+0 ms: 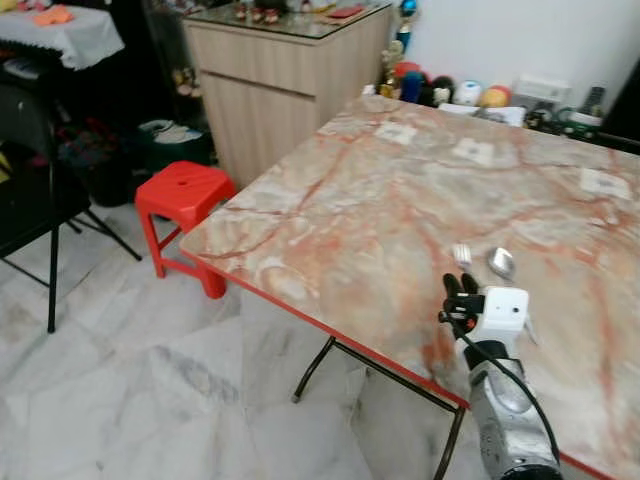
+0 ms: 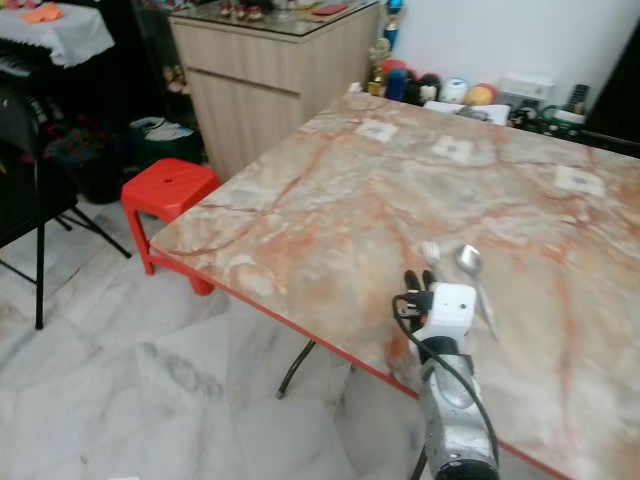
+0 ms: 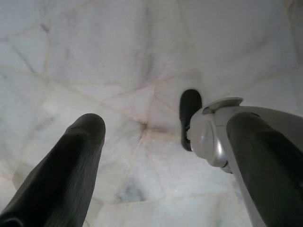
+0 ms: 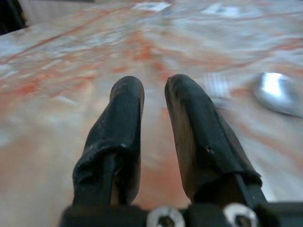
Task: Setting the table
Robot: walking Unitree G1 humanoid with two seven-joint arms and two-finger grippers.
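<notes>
A silver fork (image 1: 462,255) and a spoon (image 1: 501,263) lie side by side on the orange-veined marble table (image 1: 380,200), near its front edge. My right gripper (image 1: 458,286) is low over the table just short of the fork. In the right wrist view its fingers (image 4: 128,109) are nearly together with nothing between them; the fork (image 4: 215,85) and spoon (image 4: 277,92) lie blurred just beyond. My left gripper (image 3: 165,127) hangs open over the pale marble floor.
A red plastic stool (image 1: 183,190) stands on the floor off the table's left corner. Behind it is a wooden cabinet (image 1: 270,90). A black folding chair is at far left. Toys (image 1: 450,90) and small paper squares (image 1: 396,132) sit along the table's far side.
</notes>
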